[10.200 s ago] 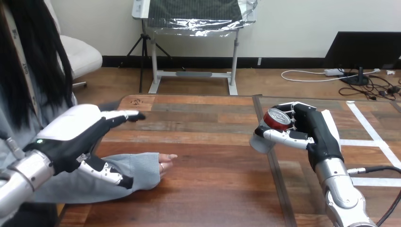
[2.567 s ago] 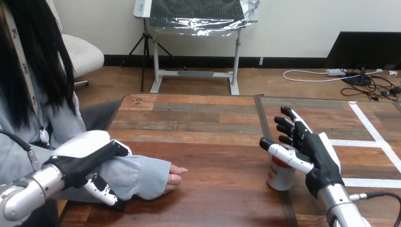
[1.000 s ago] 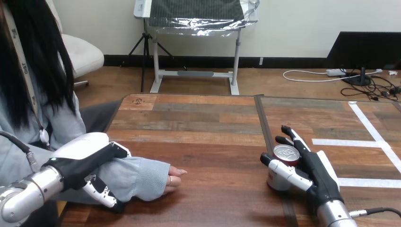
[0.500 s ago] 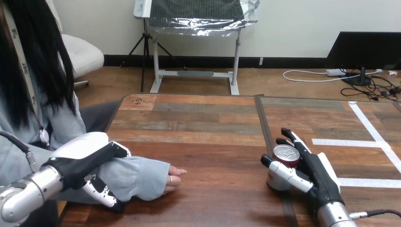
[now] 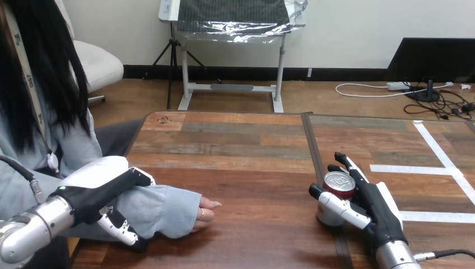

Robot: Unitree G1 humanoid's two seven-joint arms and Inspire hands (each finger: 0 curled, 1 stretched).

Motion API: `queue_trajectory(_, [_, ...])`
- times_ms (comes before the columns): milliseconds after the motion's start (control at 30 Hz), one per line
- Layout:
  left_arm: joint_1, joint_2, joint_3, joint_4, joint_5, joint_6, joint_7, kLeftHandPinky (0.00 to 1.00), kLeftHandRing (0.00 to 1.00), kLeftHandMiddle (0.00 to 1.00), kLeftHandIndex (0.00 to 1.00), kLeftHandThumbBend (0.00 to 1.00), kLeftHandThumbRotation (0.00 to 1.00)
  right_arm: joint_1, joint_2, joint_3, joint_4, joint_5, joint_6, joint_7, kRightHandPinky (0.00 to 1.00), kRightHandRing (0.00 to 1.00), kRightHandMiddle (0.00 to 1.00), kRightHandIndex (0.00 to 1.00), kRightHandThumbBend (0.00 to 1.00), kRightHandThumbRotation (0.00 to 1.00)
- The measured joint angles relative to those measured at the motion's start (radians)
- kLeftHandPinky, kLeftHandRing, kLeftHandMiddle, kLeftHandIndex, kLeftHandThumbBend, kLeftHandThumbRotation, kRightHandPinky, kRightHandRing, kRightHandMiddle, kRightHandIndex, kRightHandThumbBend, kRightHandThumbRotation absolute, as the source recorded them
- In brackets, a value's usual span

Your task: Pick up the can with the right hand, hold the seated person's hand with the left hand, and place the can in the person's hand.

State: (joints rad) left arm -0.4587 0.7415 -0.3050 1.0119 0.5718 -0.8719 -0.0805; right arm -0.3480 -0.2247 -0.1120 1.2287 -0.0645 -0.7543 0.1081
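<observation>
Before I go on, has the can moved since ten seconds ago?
Yes. The can has come down onto the table and nearer the robot along the seam; it now stands by the right robot hand.

Can (image 5: 338, 184) upright on table (image 5: 246, 151), right side. Right robot hand (image 5: 376, 204) beside it, thumb across front, fingers straight behind. Left robot hand (image 5: 92, 188) curled round person's sleeved wrist (image 5: 162, 210); person's hand (image 5: 203, 212) rests on table.

Wooden table (image 5: 235, 140) bears upright can (image 5: 339, 182) and person's hand (image 5: 203, 212).
</observation>
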Motion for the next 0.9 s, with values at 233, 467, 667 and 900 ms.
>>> queue_trajectory(233, [0.000, 0.000, 0.004, 0.000, -0.013, -0.002, -0.002, 0.44, 0.47, 0.51, 0.53, 0.99, 0.00, 0.001, 0.002, 0.000, 0.000, 0.001, 0.000, -0.004, 0.87, 0.90, 0.90, 0.95, 1.00, 0.44])
queue_trajectory(467, [0.000, 0.002, 0.007, 0.000, -0.015, -0.008, -0.002, 0.44, 0.47, 0.51, 0.53, 0.99, 0.00, 0.004, 0.006, 0.000, -0.002, 0.004, 0.000, -0.013, 0.86, 0.89, 0.89, 0.94, 1.00, 0.32])
queue_trajectory(667, [0.000, 0.003, 0.007, 0.000, -0.015, -0.011, -0.002, 0.44, 0.47, 0.51, 0.53, 0.99, 0.00, 0.006, 0.016, 0.000, -0.004, 0.005, 0.001, -0.032, 0.83, 0.87, 0.88, 0.93, 0.99, 0.24])
queue_trajectory(900, [0.000, 0.003, 0.007, 0.000, -0.015, -0.013, -0.002, 0.44, 0.47, 0.51, 0.52, 0.98, 0.00, 0.006, 0.026, -0.002, -0.008, 0.008, 0.008, -0.067, 0.75, 0.81, 0.84, 0.87, 0.97, 0.17])
